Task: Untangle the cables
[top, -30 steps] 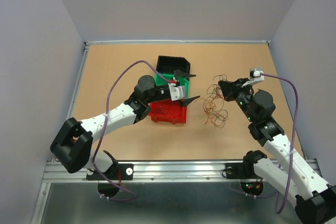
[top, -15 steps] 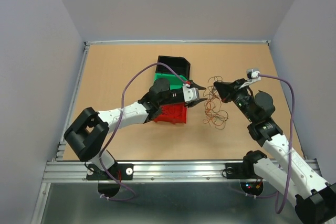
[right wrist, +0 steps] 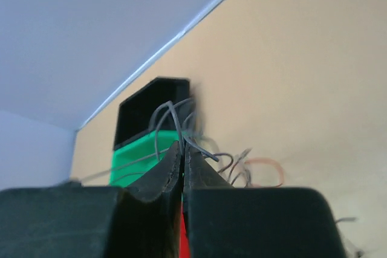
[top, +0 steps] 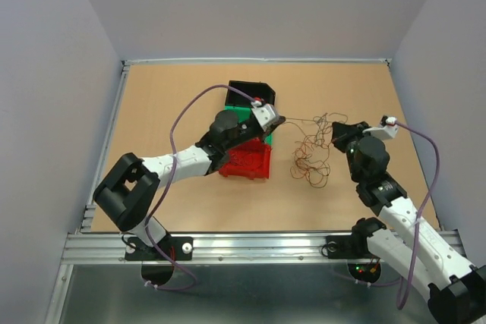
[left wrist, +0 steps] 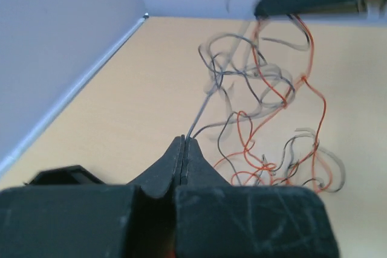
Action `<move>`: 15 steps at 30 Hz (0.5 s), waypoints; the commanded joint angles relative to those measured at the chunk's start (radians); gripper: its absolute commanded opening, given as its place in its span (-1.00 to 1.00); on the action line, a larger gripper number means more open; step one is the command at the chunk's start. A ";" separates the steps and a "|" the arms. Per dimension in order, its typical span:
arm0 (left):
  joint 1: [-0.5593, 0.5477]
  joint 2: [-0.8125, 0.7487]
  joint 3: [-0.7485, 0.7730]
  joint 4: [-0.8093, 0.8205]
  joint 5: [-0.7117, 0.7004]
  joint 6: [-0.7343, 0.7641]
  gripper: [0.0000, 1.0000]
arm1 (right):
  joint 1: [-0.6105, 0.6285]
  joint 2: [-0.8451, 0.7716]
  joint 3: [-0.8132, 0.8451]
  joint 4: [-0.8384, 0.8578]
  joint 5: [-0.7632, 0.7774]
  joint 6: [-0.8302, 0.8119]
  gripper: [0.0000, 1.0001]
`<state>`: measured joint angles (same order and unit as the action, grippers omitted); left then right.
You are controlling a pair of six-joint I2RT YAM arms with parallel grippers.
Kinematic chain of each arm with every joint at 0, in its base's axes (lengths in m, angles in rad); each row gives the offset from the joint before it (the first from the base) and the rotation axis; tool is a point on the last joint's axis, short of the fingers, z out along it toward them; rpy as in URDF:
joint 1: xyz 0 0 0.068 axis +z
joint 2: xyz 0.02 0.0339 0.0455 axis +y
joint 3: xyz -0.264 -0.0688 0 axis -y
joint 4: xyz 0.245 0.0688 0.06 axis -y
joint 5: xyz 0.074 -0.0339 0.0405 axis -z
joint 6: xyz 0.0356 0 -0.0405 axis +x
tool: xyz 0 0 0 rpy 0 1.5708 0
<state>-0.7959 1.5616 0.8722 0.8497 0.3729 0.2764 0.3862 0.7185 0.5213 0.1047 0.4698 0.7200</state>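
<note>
Item: thin red, orange and black wire cables (top: 310,158), tangled, centre frame, tan wooden counter (top: 167,104). My left tool (left wrist: 184,142) clamped on one strand; my right tool (right wrist: 182,147) likewise.

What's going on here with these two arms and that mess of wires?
Two robot arms are working on a tangled clump of thin cables on the table. The left gripper is shut on one strand; the right gripper is shut on wires at the clump's right edge. A strand stretches between them, while most of the clump lies knotted.
</note>
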 commanded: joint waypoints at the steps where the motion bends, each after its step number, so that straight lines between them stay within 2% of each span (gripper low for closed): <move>1: 0.211 -0.136 -0.036 0.154 -0.241 -0.329 -1.00 | -0.007 -0.079 -0.056 -0.145 0.533 0.228 -0.99; 2: 0.254 -0.168 -0.039 0.149 -0.250 -0.363 -1.00 | -0.009 -0.100 -0.060 -0.157 0.547 0.228 -0.86; 3: 0.339 -0.187 -0.051 0.150 -0.249 -0.397 -1.00 | -0.007 -0.106 -0.050 -0.169 0.585 0.226 -0.82; 6: 0.418 -0.253 -0.123 0.240 -0.223 -0.445 -1.00 | -0.009 -0.138 -0.029 -0.272 0.663 0.283 -0.88; 8: 0.420 -0.281 -0.145 0.261 -0.210 -0.431 -1.00 | -0.009 -0.168 -0.027 -0.328 0.700 0.329 -0.98; 11: 0.419 -0.301 -0.138 0.255 -0.117 -0.440 -1.00 | -0.009 -0.255 -0.032 -0.365 0.760 0.348 -0.95; 12: 0.417 -0.296 -0.125 0.259 -0.086 -0.444 -1.00 | -0.009 -0.277 -0.035 -0.364 0.757 0.340 -0.64; 13: 0.417 -0.288 -0.116 0.259 0.013 -0.434 -1.00 | -0.007 -0.309 -0.033 -0.365 0.736 0.331 -0.35; 14: 0.409 -0.281 -0.101 0.258 0.087 -0.430 -1.00 | -0.007 -0.313 -0.026 -0.364 0.721 0.319 0.21; 15: 0.405 -0.278 -0.096 0.255 0.115 -0.430 -1.00 | -0.009 -0.309 -0.017 -0.362 0.701 0.311 0.50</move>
<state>-0.3729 1.2793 0.7380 1.0481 0.2825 -0.1364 0.3790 0.4267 0.4896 -0.2226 1.0931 1.0161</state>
